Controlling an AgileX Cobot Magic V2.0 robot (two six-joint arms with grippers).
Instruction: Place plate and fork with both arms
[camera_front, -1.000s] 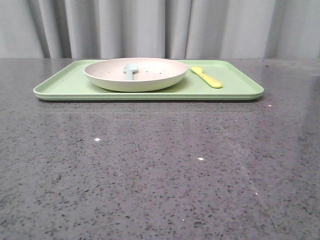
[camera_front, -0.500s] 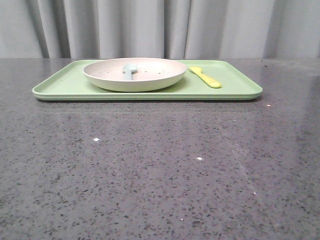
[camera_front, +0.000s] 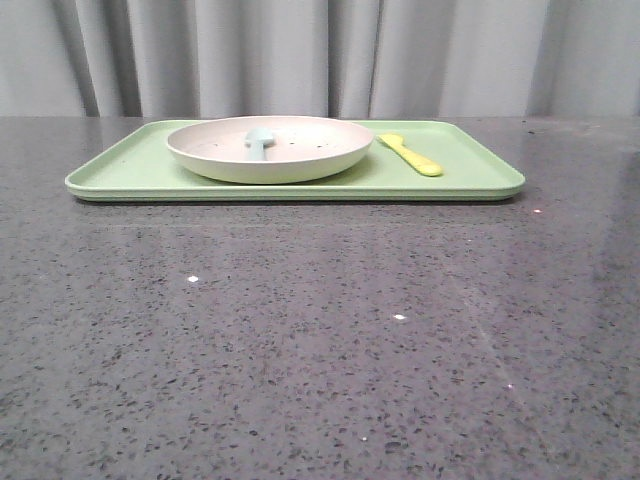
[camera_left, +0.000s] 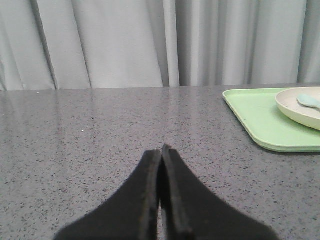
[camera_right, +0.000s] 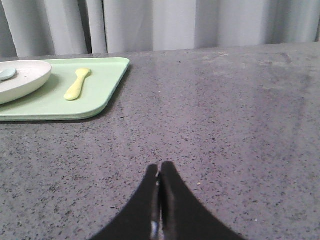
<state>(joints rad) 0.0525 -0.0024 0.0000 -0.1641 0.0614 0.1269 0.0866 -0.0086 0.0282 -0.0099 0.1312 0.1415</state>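
Note:
The cream speckled plate (camera_front: 270, 150) sits on the light-green tray (camera_front: 120, 172) at the back of the table, left of centre on it. A pale blue spoon (camera_front: 259, 141) lies in the plate. The yellow fork (camera_front: 411, 154) lies on the tray just right of the plate. Neither gripper shows in the front view. My left gripper (camera_left: 161, 150) is shut and empty over bare table, with the tray (camera_left: 255, 117) and plate (camera_left: 300, 106) far off. My right gripper (camera_right: 159, 168) is shut and empty, with the fork (camera_right: 77, 84), tray (camera_right: 102, 82) and plate (camera_right: 22, 79) well away from it.
The table is dark grey speckled stone (camera_front: 320, 340). A grey curtain (camera_front: 320, 55) hangs behind its far edge. Bare tabletop lies between the tray and the near edge and on both sides of the tray.
The front view shifted very slightly, so the tray sits a few pixels further left than a second ago. The plate, fork and spoon have not moved on the tray.

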